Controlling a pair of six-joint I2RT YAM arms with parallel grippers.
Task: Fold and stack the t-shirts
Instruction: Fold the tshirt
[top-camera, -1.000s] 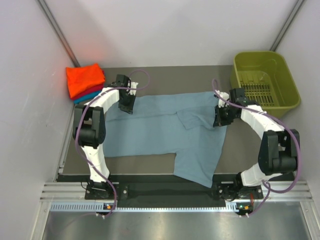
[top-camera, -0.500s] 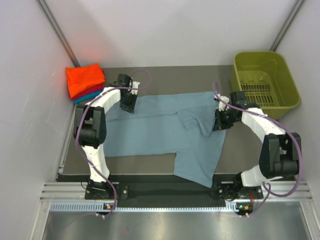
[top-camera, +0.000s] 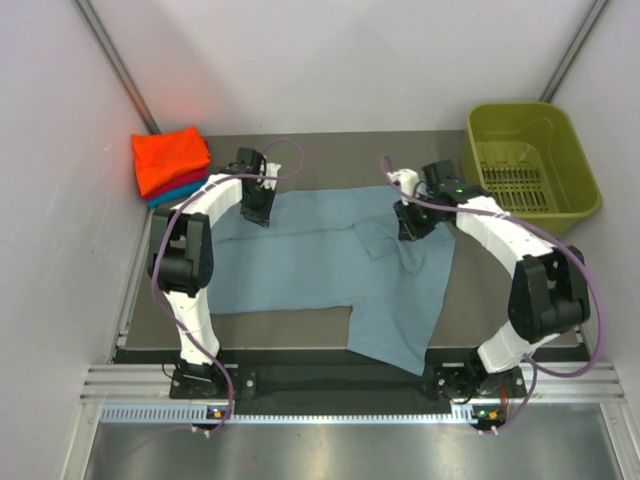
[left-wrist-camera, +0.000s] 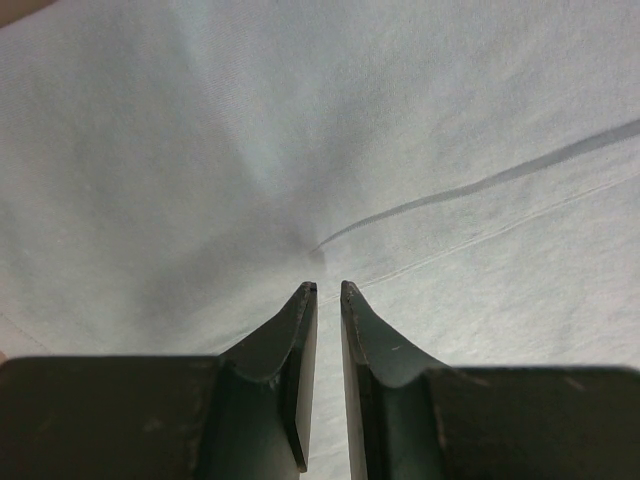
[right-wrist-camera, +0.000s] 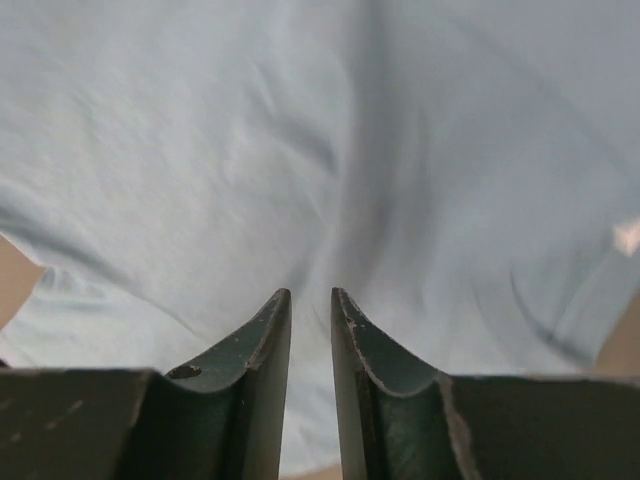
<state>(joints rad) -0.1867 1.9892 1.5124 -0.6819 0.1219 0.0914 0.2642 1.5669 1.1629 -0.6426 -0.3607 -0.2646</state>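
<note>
The left gripper (left-wrist-camera: 328, 288) is clenched to a hairline gap, hovering empty just over the grey-blue t-shirt (top-camera: 310, 260), near the shirt's far left corner. The right gripper (right-wrist-camera: 310, 292) is slightly open and empty above the same shirt, at its far edge on the right. The shirt lies spread across the middle of the desk (top-camera: 500, 290), one part draping over the near edge. A folded orange t-shirt (top-camera: 170, 160) tops red and teal ones in the far left corner. An olive-green basket (top-camera: 580, 170) sits in the far right corner.
</note>
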